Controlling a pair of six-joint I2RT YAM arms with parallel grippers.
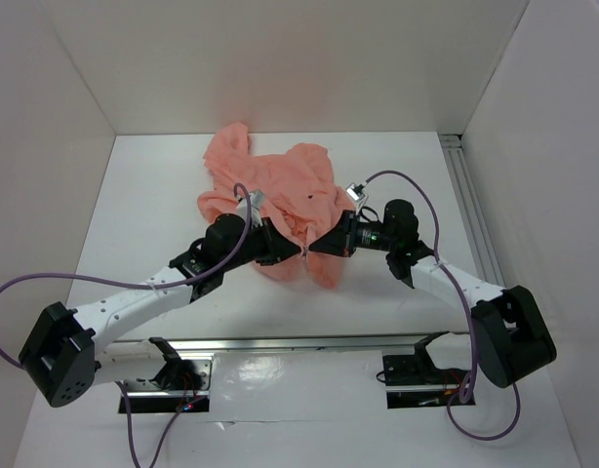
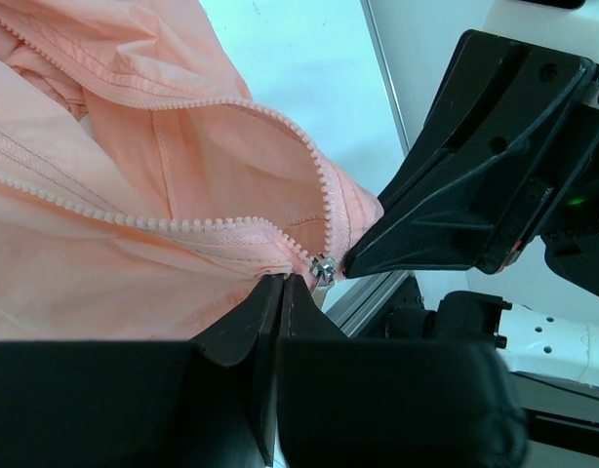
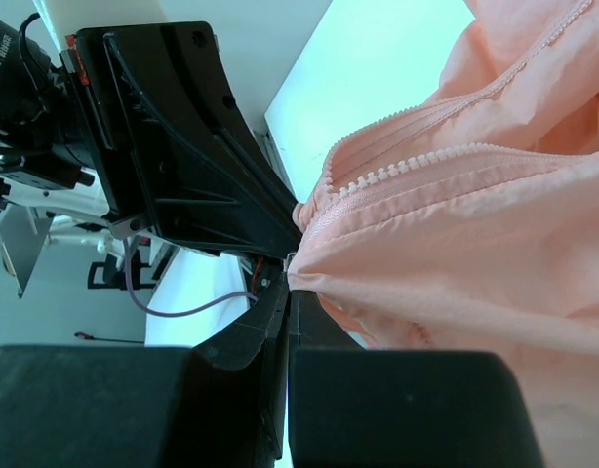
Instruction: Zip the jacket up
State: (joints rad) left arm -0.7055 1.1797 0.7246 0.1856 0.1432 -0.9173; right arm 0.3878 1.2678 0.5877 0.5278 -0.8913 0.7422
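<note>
Jacket (image 1: 280, 190) crumpled at centre of table (image 1: 134, 214), zipper open. Left gripper (image 2: 282, 285) pinched shut on hem beside zipper pull (image 2: 323, 268); right gripper (image 3: 288, 292) clamped on hem opposite. Motor label (image 3: 7, 49), upper left of right wrist view: unreadable.

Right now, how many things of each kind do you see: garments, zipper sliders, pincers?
Garments: 1, the salmon-pink jacket
Zipper sliders: 1, the zipper slider
Pincers: 2, the left pincer and the right pincer, each shut on the jacket
Total: 4
</note>
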